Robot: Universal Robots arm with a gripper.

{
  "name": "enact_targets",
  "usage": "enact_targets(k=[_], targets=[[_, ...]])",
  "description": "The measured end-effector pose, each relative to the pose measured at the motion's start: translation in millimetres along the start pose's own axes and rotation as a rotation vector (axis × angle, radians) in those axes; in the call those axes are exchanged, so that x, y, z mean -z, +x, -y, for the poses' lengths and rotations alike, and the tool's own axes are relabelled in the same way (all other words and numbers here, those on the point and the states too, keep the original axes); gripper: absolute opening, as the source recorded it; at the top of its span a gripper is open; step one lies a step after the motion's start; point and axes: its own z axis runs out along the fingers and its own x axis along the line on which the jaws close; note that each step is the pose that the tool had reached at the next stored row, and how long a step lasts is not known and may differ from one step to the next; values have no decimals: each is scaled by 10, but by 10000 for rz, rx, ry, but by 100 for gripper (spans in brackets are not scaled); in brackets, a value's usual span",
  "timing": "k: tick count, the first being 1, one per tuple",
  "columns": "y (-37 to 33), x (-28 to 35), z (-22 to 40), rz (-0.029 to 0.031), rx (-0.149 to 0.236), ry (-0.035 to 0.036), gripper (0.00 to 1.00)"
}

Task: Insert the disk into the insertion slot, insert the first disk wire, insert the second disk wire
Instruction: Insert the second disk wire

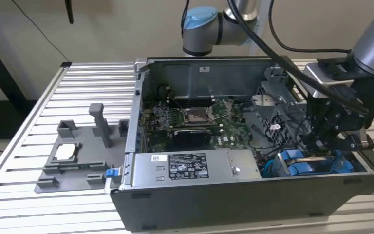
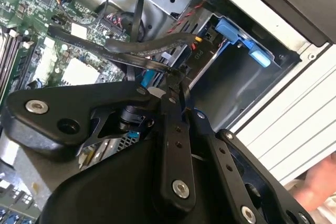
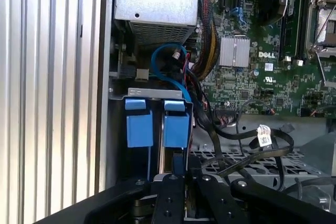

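The disk's blue carrier (image 2: 237, 33) sits inside the insertion slot (image 2: 239, 80), a dark grey bay at the case's corner. In the first wrist view its two blue tabs (image 3: 157, 124) stand side by side in the slot (image 3: 118, 129). My gripper (image 1: 323, 146) hangs just above that bay (image 1: 304, 163) on the exterior view's right. In both wrist views the black fingers (image 2: 168, 108) come together, shut on a flat black disk wire (image 2: 131, 51) with a small blue end piece (image 2: 147, 77), close to the disk's rear edge. My gripper (image 3: 178, 162) is right beside the tabs. A blue wire (image 3: 164, 72) loops behind the bay.
A grey labelled power-supply box (image 1: 194, 165) lies beside the bay, and the green motherboard (image 1: 194, 119) is further in. Loose black cables (image 3: 252, 140) cross the metal cage. A grey fixture (image 1: 76, 156) stands on the slatted table. A blurred hand (image 2: 320, 182) shows outside the case.
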Motion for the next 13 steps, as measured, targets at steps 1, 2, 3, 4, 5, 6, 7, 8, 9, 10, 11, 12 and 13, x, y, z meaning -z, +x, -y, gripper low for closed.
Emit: enact_targets(k=[1,2,3,4,5,6,7,8,9,10,11,12,13], targets=[[3,-6,5,10,-10,-2,16],[5,-10,11,18,-19,-5,16],[8,-14,15,24,-26,-9,16],[12,-17,20,29,-34,-16,16],[16,-21,24,35,-41,-25,16],[20,-23,29,38,-48,-30,16],[24,-26,34,44,-56,-33,16],[28,-28,38,50,-64,-36,16],[34,-29,43,55,-70,-41,16],[39,-31,47,60,-75,-47,16],[45,-33,51,65,-81,-56,16],[49,-39,55,70,-88,-67,16],[53,-45,58,76,-95,-76,16]])
